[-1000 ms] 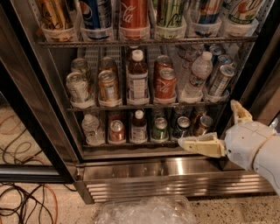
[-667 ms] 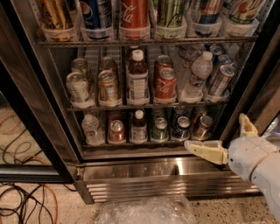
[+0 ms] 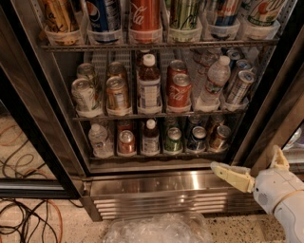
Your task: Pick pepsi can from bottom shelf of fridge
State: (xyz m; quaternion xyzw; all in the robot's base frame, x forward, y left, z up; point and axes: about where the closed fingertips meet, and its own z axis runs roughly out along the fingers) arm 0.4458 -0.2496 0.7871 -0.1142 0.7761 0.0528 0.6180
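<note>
Up and left of the gripper [image 3: 246, 160], that's where the action sits in this single camera view. The gripper hangs low at the right, outside the fridge [image 3: 156, 186], level with its steel base strip. Its two cream fingers [image 3: 232, 175] are spread wide apart, one reaching left, one pointing up, and nothing is between them.

Above and left of that reaching finger, well apart from it, the pepsi can [image 3: 197, 138] stands upright on the bottom shelf [image 3: 108, 157], dark blue with a silver top, in its own clear lane tray. Just beside it on the far side from the gripper is a green can [image 3: 174, 139]. On the side nearer the gripper is a brownish can [image 3: 220, 136]. Farther left along the same tier come a brown bottle [image 3: 150, 137] with a white cap, a red can [image 3: 126, 142] and a small water bottle [image 3: 99, 140], each in its lane.

One tier higher, the middle rack [image 3: 95, 116] carries a silver can [image 3: 84, 95], a copper can [image 3: 117, 94], a labelled bottle [image 3: 149, 87], red cola cans [image 3: 178, 88], a clear water bottle [image 3: 214, 80] and leaning silver cans [image 3: 239, 85].

Higher again, tall cans stand in clear cups, among them a tall blue Pepsi can [image 3: 102, 14] and a red Coca-Cola can [image 3: 145, 14].

Down and left of the gripper, crumpled clear plastic [image 3: 156, 229] lies on the floor, with tangled cables [image 3: 26, 219] far left.
</note>
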